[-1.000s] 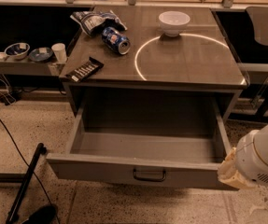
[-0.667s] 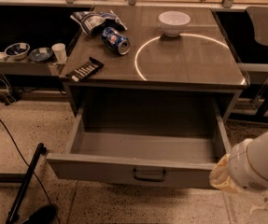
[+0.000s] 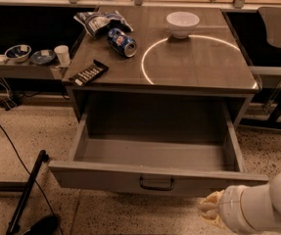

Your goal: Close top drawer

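The top drawer [image 3: 110,177] of the grey cabinet is pulled far out, and its inside is bare. Its flat front panel faces me, with a small dark loop handle [image 3: 156,183] at the centre. My gripper [image 3: 211,207] is at the bottom right on the end of a thick white arm [image 3: 262,207]. It is just below and in front of the right part of the drawer's front panel, close to it. The drawers below are hidden by the open drawer.
On the cabinet top [image 3: 199,62] are a white bowl [image 3: 182,23], a blue can [image 3: 121,42], a crumpled chip bag [image 3: 101,19] and a dark snack bar [image 3: 88,73]. A low shelf [image 3: 17,68] with bowls and a cup is on the left. A black pole [image 3: 26,192] lies on the floor.
My arm and gripper have moved left and well down, nearer the drawer's front panel. The drawer has not moved.
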